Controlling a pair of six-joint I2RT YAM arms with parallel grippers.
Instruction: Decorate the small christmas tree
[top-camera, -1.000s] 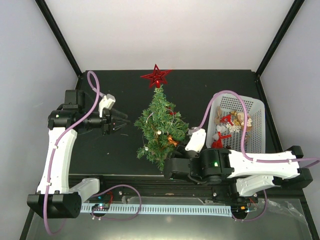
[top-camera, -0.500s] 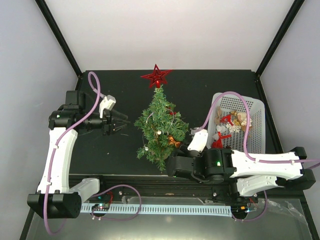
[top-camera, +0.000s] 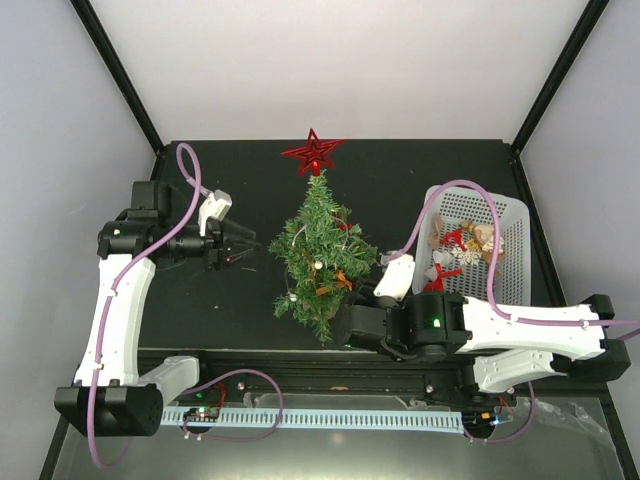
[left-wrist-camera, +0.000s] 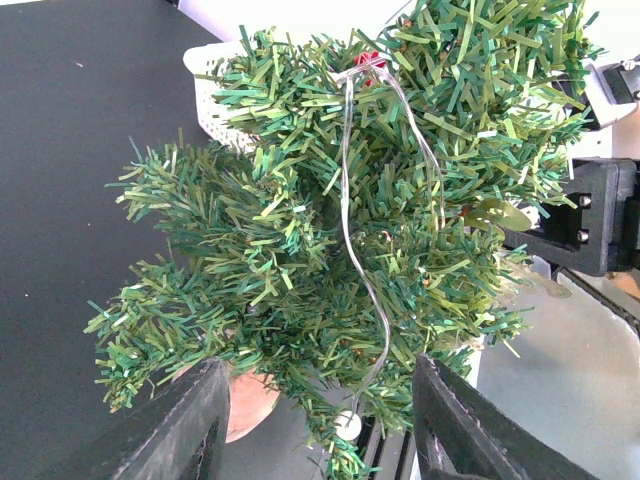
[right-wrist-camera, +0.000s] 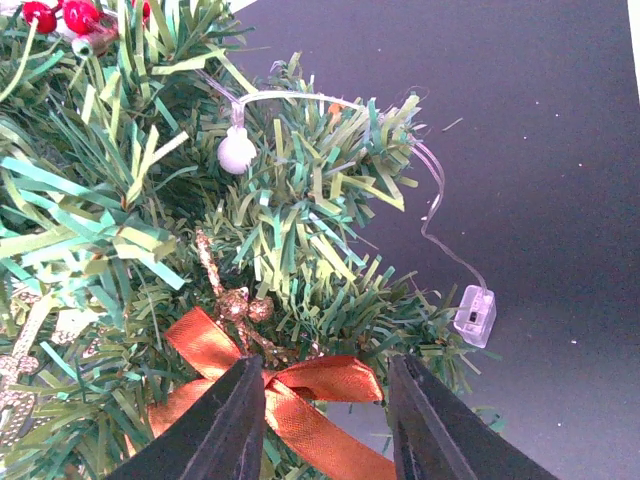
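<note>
The small christmas tree stands mid-table with a red star on top. It carries a string of small lights and an orange ribbon bow. My left gripper is open and empty, level with the tree's left side and a short way off. In the left wrist view it frames the lower branches. My right gripper is open at the tree's lower right. The bow hangs on the branches between its fingers and brushes the left finger.
A white basket with several ornaments stands at the right, behind the right arm. A white bulb and a clear plastic box hang from the light wire. Red berries sit higher in the tree.
My right arm has drawn back slightly to the right, away from the tree. The orange bow stays on the branches. The left arm has barely moved.
</note>
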